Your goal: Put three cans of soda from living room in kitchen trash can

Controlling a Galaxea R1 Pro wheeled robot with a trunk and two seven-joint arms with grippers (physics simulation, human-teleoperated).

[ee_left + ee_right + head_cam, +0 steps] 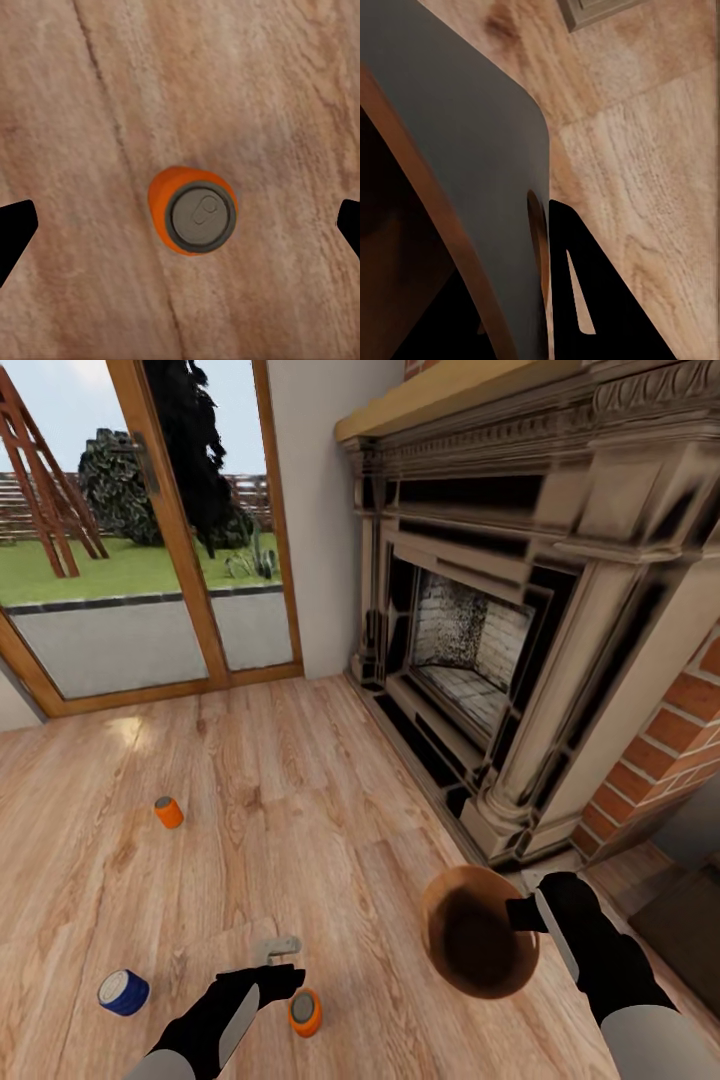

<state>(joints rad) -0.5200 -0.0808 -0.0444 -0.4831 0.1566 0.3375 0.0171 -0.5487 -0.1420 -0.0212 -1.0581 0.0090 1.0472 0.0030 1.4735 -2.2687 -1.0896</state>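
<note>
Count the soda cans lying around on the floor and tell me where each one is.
3. One orange can lies out toward the glass doors, the blue can sits at the near left, and a second orange can stands beside the left pincer.

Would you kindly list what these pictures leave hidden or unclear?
- Head view: the bin's outside faces away; its brown inside shows.
- Right wrist view: the bin wall hides most of the right gripper, and the frame edge cuts its rim.
- Head view: the far orange can is too small for markings.
- Left wrist view: the near orange can shows top-on, its sides foreshortened.
</note>
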